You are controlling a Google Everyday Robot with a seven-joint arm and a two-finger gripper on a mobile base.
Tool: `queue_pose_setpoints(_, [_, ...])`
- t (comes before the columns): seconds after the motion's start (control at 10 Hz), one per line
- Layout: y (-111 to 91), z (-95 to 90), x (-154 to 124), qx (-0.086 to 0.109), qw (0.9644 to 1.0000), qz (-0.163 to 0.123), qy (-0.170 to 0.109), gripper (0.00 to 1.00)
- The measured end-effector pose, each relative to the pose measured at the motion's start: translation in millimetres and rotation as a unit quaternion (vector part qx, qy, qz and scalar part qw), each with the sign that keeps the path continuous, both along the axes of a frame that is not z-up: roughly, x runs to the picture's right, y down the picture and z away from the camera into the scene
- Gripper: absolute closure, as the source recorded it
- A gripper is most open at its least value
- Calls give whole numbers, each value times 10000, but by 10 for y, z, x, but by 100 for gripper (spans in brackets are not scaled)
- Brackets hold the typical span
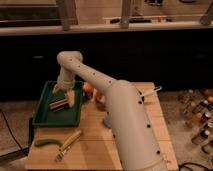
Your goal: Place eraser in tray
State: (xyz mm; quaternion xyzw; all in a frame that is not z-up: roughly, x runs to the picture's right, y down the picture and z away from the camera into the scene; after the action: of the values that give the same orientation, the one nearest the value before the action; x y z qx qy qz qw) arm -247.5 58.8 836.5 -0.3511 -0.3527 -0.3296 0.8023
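Note:
The dark green tray (42,117) lies on the left of the wooden table. The eraser (59,104), light tan over a dark layer, is inside the tray near its middle, on the tray floor. My gripper (63,96) is right above the eraser, reaching down into the tray from the arm's wrist (65,80). The eraser is no longer held and rests on the floor. The arm's big white forearm covers the middle of the table.
An orange-and-white bowl (91,91) stands just right of the tray. A blue-grey block (107,122) lies by the arm. A yellow-handled brush (69,142) and a green item (45,142) lie at the front left. Bottles (200,112) stand off the table's right side.

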Motion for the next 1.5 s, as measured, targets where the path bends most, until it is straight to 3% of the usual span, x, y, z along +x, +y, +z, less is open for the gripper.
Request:
queue_pose_setpoints(0.8, [-142, -60, 97, 134, 9999, -4, -88, 20])
queue_pose_setpoints(1.5, [-149, -66, 101, 140, 9999, -3, -95, 20])
